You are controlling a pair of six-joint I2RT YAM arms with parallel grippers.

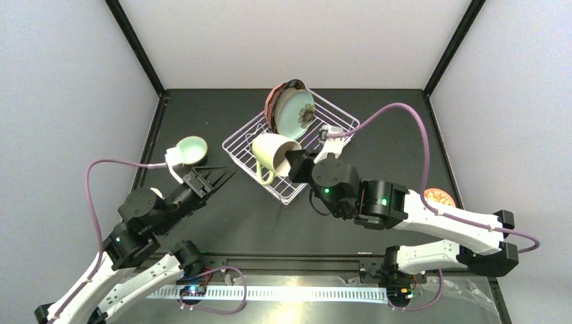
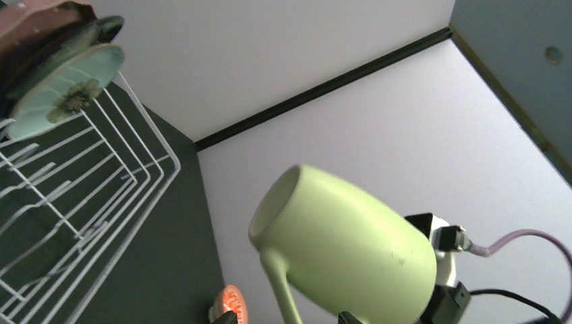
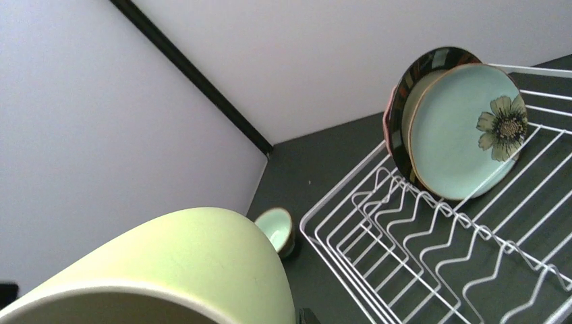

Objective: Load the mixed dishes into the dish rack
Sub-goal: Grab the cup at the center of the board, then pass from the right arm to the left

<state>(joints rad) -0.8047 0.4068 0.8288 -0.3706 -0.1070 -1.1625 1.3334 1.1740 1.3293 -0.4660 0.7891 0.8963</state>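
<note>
the right gripper point(image 1: 295, 163) is clamped on the cream mug point(image 1: 272, 154), holding it tipped on its side over the near part of the dish rack point(image 1: 324, 119). the left gripper point(image 1: 225, 175) has its fingers spread and empty, near the pale-green bowl point(image 1: 191, 150).

cream mug point(image 1: 273, 154) sideways over dish rack point(image 1: 243, 145) | plates point(image 1: 297, 113) upright (three)
</note>
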